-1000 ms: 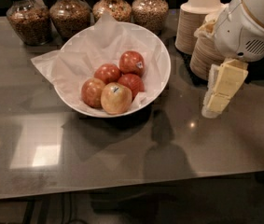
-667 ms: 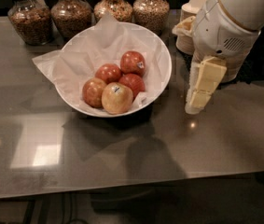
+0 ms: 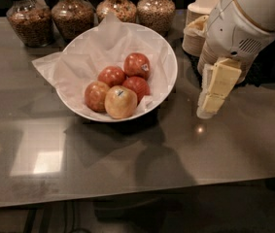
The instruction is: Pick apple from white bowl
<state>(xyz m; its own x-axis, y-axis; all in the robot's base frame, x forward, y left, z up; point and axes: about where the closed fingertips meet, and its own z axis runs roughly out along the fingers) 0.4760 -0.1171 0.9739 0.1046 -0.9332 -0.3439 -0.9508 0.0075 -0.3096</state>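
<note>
Countertop: we see a dark, glossy counter (image 3: 127, 169) carrying everything, with bare surface in front of the bowl.
Robot arm: the white arm (image 3: 244, 23) comes in from the upper right, we judge so that it can reach the bowl from its open right side.
White bowl: the white bowl (image 3: 172, 76) sits left of centre on the counter; it is wide and shallow, which leaves the fruit open from above.
Paper liner: crumpled white paper (image 3: 69, 72) lines the bowl and spills over its left rim, probably to cushion the fruit.
Jars: four glass jars (image 3: 30, 18) of dry goods stand in a row behind the bowl, out of the likely path.
Stacked paper bowls: a stack of off-white paper bowls (image 3: 197, 25) stands just behind the arm, close enough that we think it could be brushed.
Gripper: the cream gripper (image 3: 208, 106) hangs pointing down over the counter, right of the bowl and outside its rim, holding nothing; we cannot tell whether it is spread or pressed together.
Red apples: four redder apples (image 3: 137, 65) crowd behind and beside the target, touching it, so we expect a tight approach.
Apple: the pale golden apple (image 3: 120, 102) lies at the front of the bowl, nearest us.
Sticker: a small dark sticker (image 3: 120, 93) sits on top of the apple.
</note>
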